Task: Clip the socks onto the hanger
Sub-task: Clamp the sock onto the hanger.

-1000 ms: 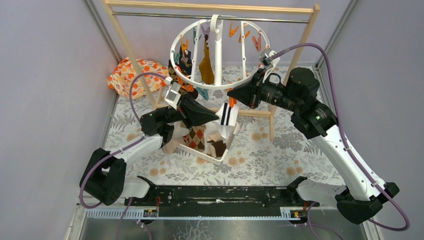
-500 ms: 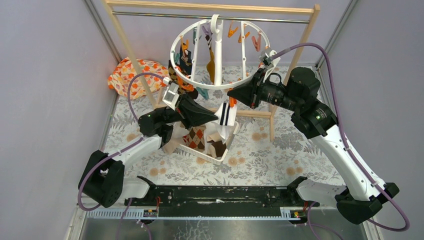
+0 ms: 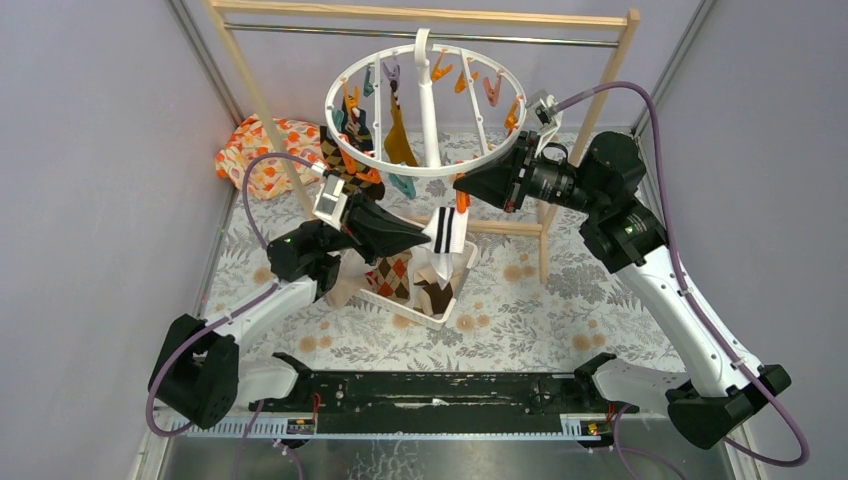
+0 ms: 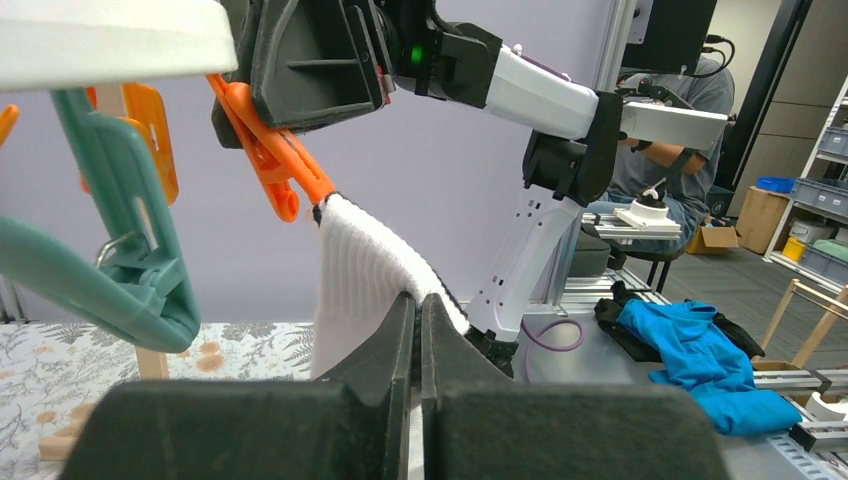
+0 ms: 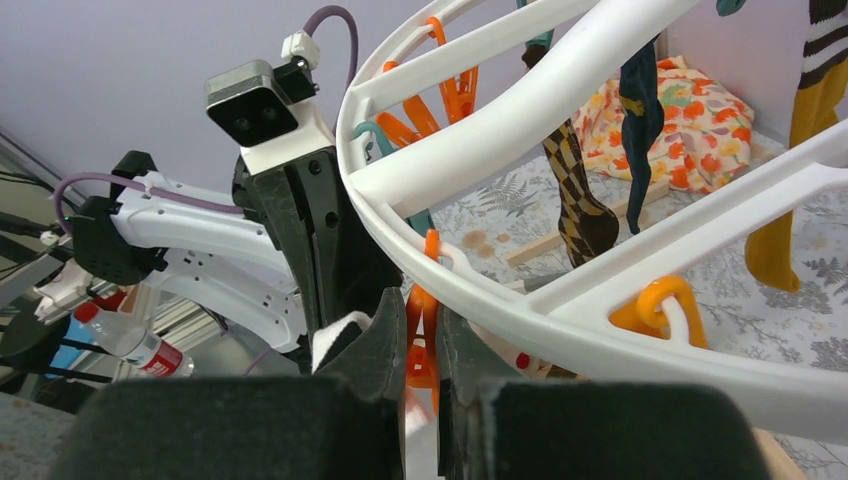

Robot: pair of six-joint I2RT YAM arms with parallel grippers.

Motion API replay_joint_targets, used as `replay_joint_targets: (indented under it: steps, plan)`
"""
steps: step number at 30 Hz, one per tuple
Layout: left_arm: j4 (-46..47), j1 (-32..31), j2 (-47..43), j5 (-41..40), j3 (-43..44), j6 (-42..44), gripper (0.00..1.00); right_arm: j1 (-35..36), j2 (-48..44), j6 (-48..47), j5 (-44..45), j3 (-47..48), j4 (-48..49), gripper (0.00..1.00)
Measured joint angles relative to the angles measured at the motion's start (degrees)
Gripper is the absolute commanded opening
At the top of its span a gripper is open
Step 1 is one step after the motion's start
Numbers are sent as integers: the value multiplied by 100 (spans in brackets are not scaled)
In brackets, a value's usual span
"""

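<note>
The white ring hanger (image 3: 425,168) hangs from the rail with orange and teal clips. Mustard (image 3: 398,138), navy (image 3: 360,125) and argyle (image 3: 340,155) socks hang from it. My left gripper (image 3: 428,238) is shut on a white sock with navy stripes (image 3: 447,230) and holds it up under the ring's near edge. In the left wrist view the jaws (image 4: 418,300) pinch the white sock (image 4: 360,260), and an orange clip (image 4: 270,150) meets the sock's top edge. My right gripper (image 3: 462,188) is shut on that orange clip (image 5: 422,330), just below the ring (image 5: 560,110).
A white slotted basket (image 3: 440,318) with an argyle sock (image 3: 395,275) and other socks sits below the grippers. The wooden rail frame (image 3: 590,95) stands around the hanger. An orange-flowered bundle (image 3: 262,150) lies at the back left. A teal clip (image 4: 120,260) hangs left of the sock.
The hanger ring has swung left and tilted. Both grippers have moved slightly left with it, the white sock still in my left gripper and the orange clip in my right.
</note>
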Motion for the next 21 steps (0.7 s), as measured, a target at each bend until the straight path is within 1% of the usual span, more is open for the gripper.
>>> replay_joint_targets:
  steps: [15, 21]
  plan:
    - [0, 0, 76, -127, 9, 170, 0, -151, 72, 682, -710, -267, 822, 0]
    - [0, 0, 197, -168, 55, 260, 0, -216, 114, 855, -852, -310, 966, 0]
